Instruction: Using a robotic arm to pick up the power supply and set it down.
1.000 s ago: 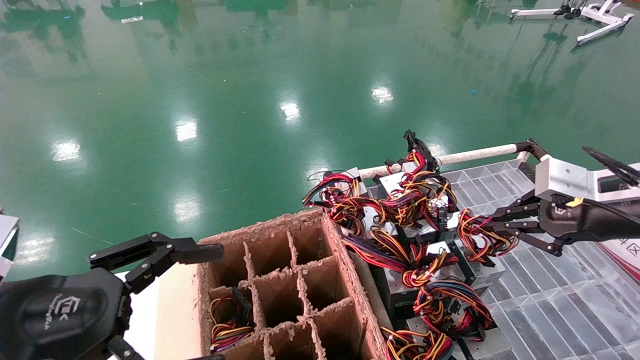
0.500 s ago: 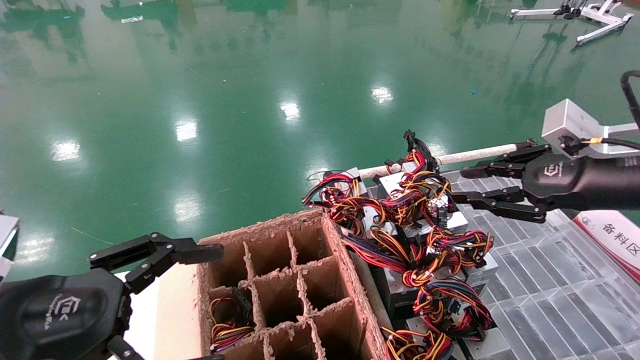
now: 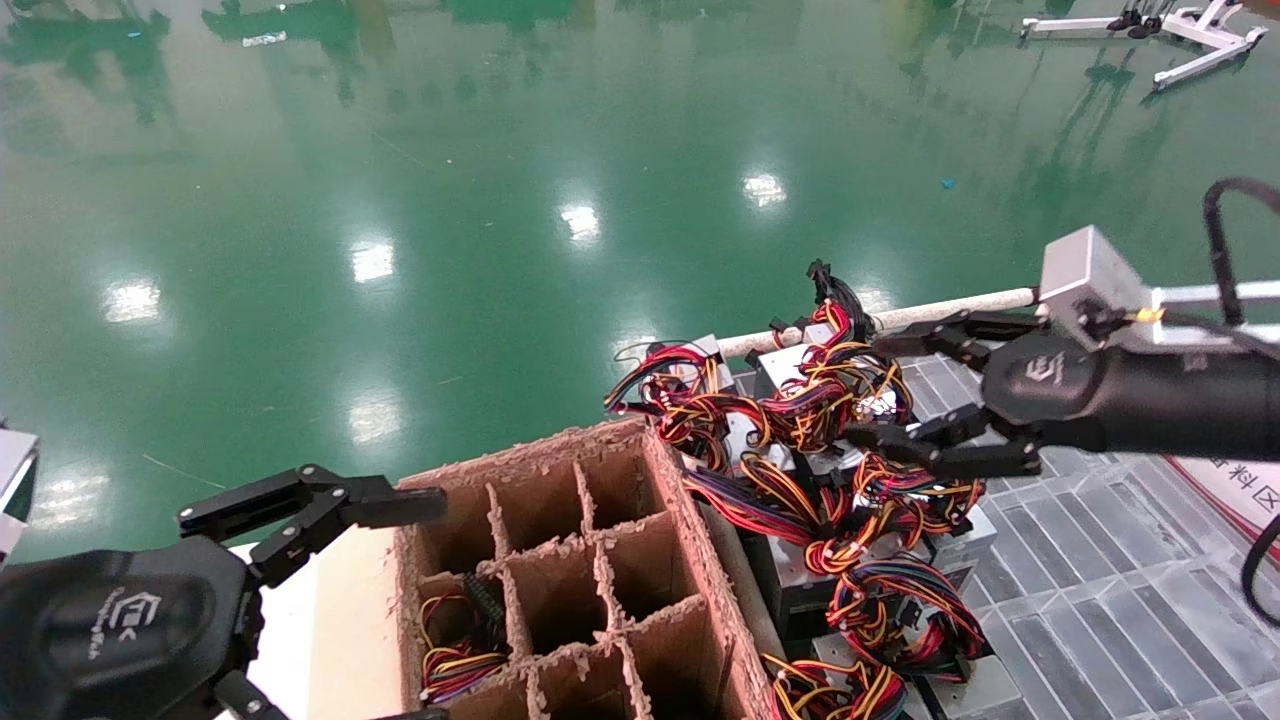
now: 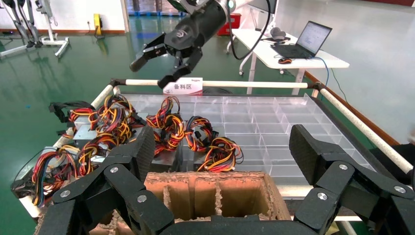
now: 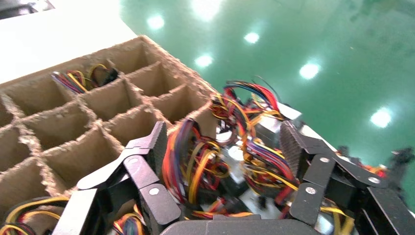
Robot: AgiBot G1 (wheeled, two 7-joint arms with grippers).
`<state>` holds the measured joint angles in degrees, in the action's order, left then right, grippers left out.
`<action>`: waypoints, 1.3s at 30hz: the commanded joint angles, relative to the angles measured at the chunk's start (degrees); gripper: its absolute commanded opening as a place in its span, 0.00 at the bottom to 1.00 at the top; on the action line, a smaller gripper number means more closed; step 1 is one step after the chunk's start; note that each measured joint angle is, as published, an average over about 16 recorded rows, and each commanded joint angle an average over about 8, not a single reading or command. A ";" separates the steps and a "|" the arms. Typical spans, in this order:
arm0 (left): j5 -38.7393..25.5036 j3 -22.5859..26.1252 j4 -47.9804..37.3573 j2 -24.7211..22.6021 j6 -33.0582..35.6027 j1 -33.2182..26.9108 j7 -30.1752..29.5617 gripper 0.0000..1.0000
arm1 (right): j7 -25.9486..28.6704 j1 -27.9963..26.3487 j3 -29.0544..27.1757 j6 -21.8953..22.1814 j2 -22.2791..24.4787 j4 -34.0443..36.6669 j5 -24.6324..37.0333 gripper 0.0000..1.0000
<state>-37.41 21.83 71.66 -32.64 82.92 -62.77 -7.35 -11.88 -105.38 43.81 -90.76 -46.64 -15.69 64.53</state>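
Observation:
Several grey power supplies [image 3: 955, 545] lie piled at the left end of a clear gridded tray [image 3: 1100, 600], under tangled red, yellow and black wires [image 3: 830, 400]. My right gripper [image 3: 868, 390] hovers open just above the pile's far part, one finger on each side of a wire bundle. In the right wrist view the right gripper [image 5: 225, 147] spans wires and a grey casing [image 5: 266, 129] without touching them. The left wrist view shows that same right gripper [image 4: 156, 63] in the air over the tray. My left gripper [image 3: 430, 610] stays open at the lower left, beside the cardboard box; the left gripper [image 4: 225, 147] holds nothing.
A brown cardboard divider box [image 3: 560, 560] stands left of the pile, with one wire bundle [image 3: 460, 650] in a near cell. A white rail [image 3: 950, 308] borders the tray's far side. A labelled sign [image 3: 1230, 480] lies at the right. Green floor lies beyond.
The right gripper had its fingers round a wire bundle low at the pile's right. It let go, rose, then moved left over the pile and opened wider. The left arm stayed still.

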 commanded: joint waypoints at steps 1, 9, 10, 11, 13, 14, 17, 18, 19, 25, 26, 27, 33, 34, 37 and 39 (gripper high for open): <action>0.00 0.00 0.00 0.00 0.00 0.00 0.00 1.00 | 1.00 1.94 -1.23 0.22 0.51 -2.56 -1.00 1.00; 0.00 0.00 0.00 0.00 0.00 0.00 0.00 1.00 | 4.96 9.60 -6.09 1.11 2.55 -12.68 -4.97 1.00; 0.00 0.00 0.00 0.00 0.00 0.00 0.00 1.00 | 5.46 10.57 -6.71 1.22 2.80 -13.97 -5.47 1.00; 0.00 0.00 0.00 0.00 0.00 0.00 0.00 1.00 | 5.96 11.55 -7.32 1.33 3.06 -15.25 -5.97 1.00; 0.00 0.00 0.00 0.00 0.00 0.00 0.00 1.00 | 6.93 13.42 -8.51 1.55 3.56 -17.73 -6.94 1.00; 0.00 0.00 0.00 0.00 0.00 0.00 0.00 1.00 | 7.43 14.39 -9.13 1.66 3.82 -19.01 -7.45 1.00; 0.00 0.00 0.00 0.00 0.00 0.00 0.00 1.00 | 8.92 17.26 -10.95 2.00 4.58 -22.81 -8.93 1.00; 0.00 0.00 0.00 0.00 0.00 0.00 0.00 1.00 | 9.40 18.19 -11.54 2.10 4.82 -24.04 -9.41 1.00; 0.00 0.00 0.00 0.00 0.00 0.00 0.00 1.00 | 9.90 19.16 -12.16 2.22 5.08 -25.32 -9.92 1.00; 0.00 0.00 0.00 0.00 0.00 0.00 0.00 1.00 | 12.90 24.97 -15.84 2.89 6.62 -32.99 -12.92 1.00; 0.00 0.01 0.00 0.00 0.00 0.00 0.00 1.00 | 13.40 25.95 -16.46 3.00 6.88 -34.28 -13.43 1.00; 0.00 0.01 0.00 0.00 0.00 0.00 0.00 1.00 | 13.88 26.88 -17.05 3.11 7.13 -35.51 -13.91 1.00; 0.00 0.01 0.00 0.00 0.00 0.00 0.00 1.00 | 16.85 32.61 -20.69 3.77 8.65 -43.09 -16.88 1.00; 0.00 0.01 0.00 0.00 0.00 0.00 0.00 1.00 | 17.35 33.58 -21.30 3.88 8.90 -44.37 -17.38 1.00; 0.00 0.01 0.00 0.00 0.00 0.00 0.00 1.00 | 18.83 36.46 -23.13 4.22 9.67 -48.17 -18.87 1.00; 0.00 0.01 0.00 0.00 0.00 0.00 0.00 1.00 | 19.82 38.36 -24.33 4.44 10.17 -50.69 -19.85 1.00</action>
<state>-37.41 21.84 71.66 -32.63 82.92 -62.77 -7.35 7.65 -67.56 19.82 -86.39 -36.61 -65.66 44.96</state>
